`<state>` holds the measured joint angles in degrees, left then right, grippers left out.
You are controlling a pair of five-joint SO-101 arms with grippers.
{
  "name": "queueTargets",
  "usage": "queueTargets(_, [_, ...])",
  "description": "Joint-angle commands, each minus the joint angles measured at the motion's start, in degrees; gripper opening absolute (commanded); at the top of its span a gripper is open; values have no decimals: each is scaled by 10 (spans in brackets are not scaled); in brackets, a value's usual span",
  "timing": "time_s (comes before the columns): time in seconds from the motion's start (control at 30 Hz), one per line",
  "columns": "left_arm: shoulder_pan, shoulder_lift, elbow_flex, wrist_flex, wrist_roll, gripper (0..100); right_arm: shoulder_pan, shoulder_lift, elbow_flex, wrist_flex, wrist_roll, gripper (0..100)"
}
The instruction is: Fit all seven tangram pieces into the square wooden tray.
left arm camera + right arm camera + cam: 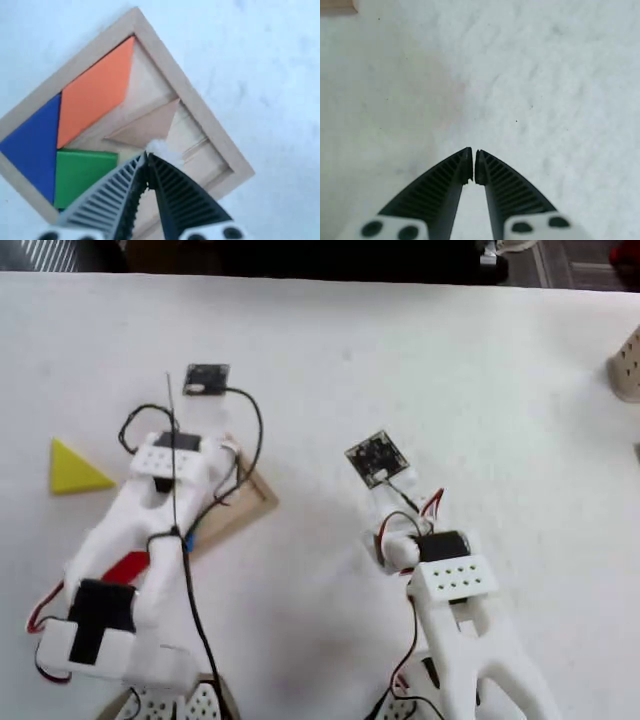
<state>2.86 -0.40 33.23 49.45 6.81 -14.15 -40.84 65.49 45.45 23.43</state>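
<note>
You get a brightly lit white table [420,370], glare flattening its surface, soft shadows close under your left arm [130,530] and right arm [465,630], a faint shadow inside the tray [200,111] rim, light falling from overhead

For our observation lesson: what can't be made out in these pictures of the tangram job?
High view: the left arm covers most of the tray, hiding its pieces.
High view: that arm overlaps the red piece, hiding its shape.
Left wrist view: the left hand hides part of the tray floor.
</note>
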Motion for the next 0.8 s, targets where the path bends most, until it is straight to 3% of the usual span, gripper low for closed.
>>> queueTargets(0.0, [45, -48, 26, -69, 4, 24, -6, -3, -3, -11, 2, 18])
queueTargets(0.13, [54, 3, -1, -72, 4, 24, -5, -3, -3, -11, 2, 18])
queueTargets(0.4, [-27, 97, -90, -15, 4, 24, -4, -3, -3, -11, 2, 18])
queueTargets(0.77, [-62, 108, -95, -3, 8, 24, -4, -2, -3, -11, 2, 18])
